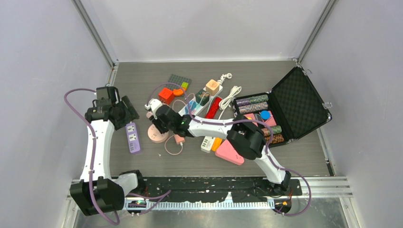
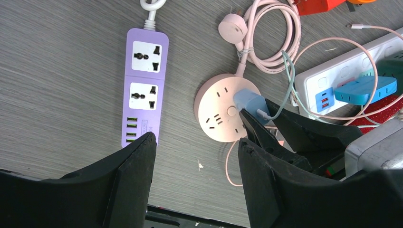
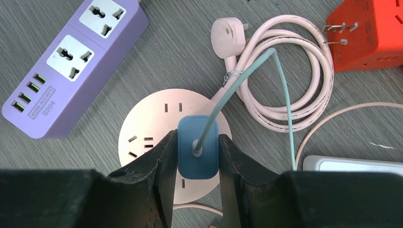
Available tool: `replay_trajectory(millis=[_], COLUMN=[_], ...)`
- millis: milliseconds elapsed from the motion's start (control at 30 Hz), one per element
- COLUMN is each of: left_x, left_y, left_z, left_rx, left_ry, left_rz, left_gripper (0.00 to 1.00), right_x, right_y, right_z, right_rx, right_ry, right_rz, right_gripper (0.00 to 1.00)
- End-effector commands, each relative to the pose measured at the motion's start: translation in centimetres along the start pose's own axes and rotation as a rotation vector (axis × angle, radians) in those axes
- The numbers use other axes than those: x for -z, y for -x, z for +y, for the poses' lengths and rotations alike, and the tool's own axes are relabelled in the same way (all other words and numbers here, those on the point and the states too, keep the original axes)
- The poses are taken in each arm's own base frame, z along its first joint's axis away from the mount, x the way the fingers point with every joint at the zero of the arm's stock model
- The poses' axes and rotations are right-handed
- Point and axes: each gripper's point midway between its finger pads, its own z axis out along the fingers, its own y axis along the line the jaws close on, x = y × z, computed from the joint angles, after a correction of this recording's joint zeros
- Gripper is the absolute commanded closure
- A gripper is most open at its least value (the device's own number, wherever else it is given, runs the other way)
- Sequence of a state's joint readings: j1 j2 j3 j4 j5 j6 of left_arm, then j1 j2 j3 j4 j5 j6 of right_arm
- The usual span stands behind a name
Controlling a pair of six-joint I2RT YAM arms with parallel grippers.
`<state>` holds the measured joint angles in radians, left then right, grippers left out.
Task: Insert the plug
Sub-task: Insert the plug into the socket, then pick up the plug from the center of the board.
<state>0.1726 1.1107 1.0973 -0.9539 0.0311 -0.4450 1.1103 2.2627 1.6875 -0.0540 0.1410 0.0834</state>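
Note:
A blue plug [image 3: 198,149] with a pale teal cord stands upright on the face of a round pink socket hub [image 3: 152,118], near its middle. My right gripper [image 3: 197,137] is shut on the plug, one finger pressed against each side. Its prongs are hidden, so I cannot tell how deep they sit. In the left wrist view the same plug [image 2: 248,100] rests on the hub [image 2: 216,111], with the right arm's fingers clamped on it. My left gripper [image 2: 196,139] hangs open over bare table beside the hub, holding nothing. From above, both grippers [image 1: 128,111] [image 1: 159,124] are left of centre.
A purple power strip [image 2: 142,85] lies left of the hub. The hub's coiled pink cable [image 3: 290,71] and an orange cube adapter [image 3: 370,33] lie behind it. A white strip [image 2: 342,80] is to the right. An open black case [image 1: 290,107] of chips stands far right.

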Motion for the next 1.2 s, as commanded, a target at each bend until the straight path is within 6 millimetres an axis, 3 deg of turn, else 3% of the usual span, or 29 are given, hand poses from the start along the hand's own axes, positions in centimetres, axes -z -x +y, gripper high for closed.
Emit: replay_trajectory(millis=[0, 33, 67, 100, 133, 167, 200, 233, 267, 333, 400, 467, 567, 633, 733, 767, 800, 833, 867, 900, 967, 1167], left_x=[0.3, 0.4, 0.5, 0.5, 0.6, 0.7, 0.8, 0.9, 1.0, 1.1, 1.4, 1.5, 1.7, 1.6, 1.2, 1.2, 1.1, 1.0, 1.2, 0.9, 0.4, -1.7], left_y=[1.0, 1.1, 1.1, 1.1, 1.2, 1.2, 1.3, 1.4, 1.4, 1.5, 1.6, 1.7, 1.4, 0.7, -1.5, -2.4, -3.4, -4.5, -5.1, -6.3, -8.3, -14.4], left_z=[-0.6, -0.6, -0.6, -0.6, -0.7, -0.7, -0.8, -0.9, -1.0, -1.2, -1.4, -1.5, -1.7, -2.0, -2.7, -3.2, -3.6, -3.9, -4.3, -4.3, -4.0, -4.8], left_rx=[0.001, 0.002, 0.003, 0.004, 0.005, 0.006, 0.008, 0.009, 0.01, 0.013, 0.012, 0.011, 0.009, 0.006, 0.0, -0.002, -0.004, 0.002, 0.003, 0.008, 0.011, 0.083], left_ry=[-0.03, -0.031, -0.032, -0.031, -0.033, -0.036, -0.038, -0.043, -0.045, -0.055, -0.066, -0.07, -0.087, -0.119, -0.19, -0.234, -0.279, -0.317, -0.354, -0.369, -0.383, -0.454], left_rz=[-0.034, -0.035, -0.036, -0.036, -0.039, -0.039, -0.04, -0.043, -0.045, -0.046, -0.05, -0.05, -0.048, -0.031, 0.021, 0.036, 0.046, 0.056, 0.036, 0.049, 0.066, 0.179], left_gripper=[0.36, 0.36, 0.36, 0.36, 0.36, 0.36, 0.36, 0.36, 0.36, 0.36, 0.36, 0.35, 0.35, 0.35, 0.36, 0.36, 0.36, 0.36, 0.36, 0.36, 0.36, 0.36], right_x=[3.4, 3.1, 2.8, 2.9, 2.7, 2.8, 2.7, 3.0, 3.2, 3.8, 4.8, 6.0, 8.0, 9.5, 12.4, 14.1, 14.2, 15.7, 15.8, 17.0, 17.7, 19.2], right_y=[-22.4, -20.8, -18.1, -16.9, -13.7, -12.2, -8.7, -7.4, -4.2, 0.0, 3.3, 5.2, 6.5, 6.4, 5.2, 6.0, 4.1, 4.9, 3.1, 3.7, 1.4, -0.4], right_z=[-2.2, -2.1, -1.9, -2.1, -1.9, -2.0, -2.1, -1.9, -2.1, -2.0, -2.0, -1.8, -1.5, -1.2, -1.5, -1.6, -2.2, -2.6, -3.2, -3.5, -4.6, -6.4], right_rx=[0.078, 0.071, 0.058, 0.045, 0.029, 0.013, -0.012, -0.024, -0.046, -0.075, -0.095, -0.118, -0.144, -0.157, -0.178, -0.195, -0.202, -0.232, -0.241, -0.271, -0.312, -0.448], right_ry=[-0.092, -0.09, -0.083, -0.08, -0.071, -0.065, -0.056, -0.035, -0.026, -0.001, 0.02, 0.04, 0.063, 0.083, 0.077, 0.075, 0.041, 0.027, -0.008, -0.022, -0.085, -0.124], right_rz=[0.705, 0.679, 0.624, 0.608, 0.542, 0.524, 0.453, 0.441, 0.383, 0.301, 0.239, 0.205, 0.181, 0.188, 0.195, 0.162, 0.187, 0.152, 0.174, 0.146, 0.167, 0.139], right_gripper=[0.95, 0.94, 0.88, 0.82, 0.71, 0.66, 0.56, 0.52, 0.45, 0.33, 0.27, 0.22, 0.2, 0.19, 0.19, 0.2, 0.2, 0.21, 0.22, 0.22, 0.23, 0.24])
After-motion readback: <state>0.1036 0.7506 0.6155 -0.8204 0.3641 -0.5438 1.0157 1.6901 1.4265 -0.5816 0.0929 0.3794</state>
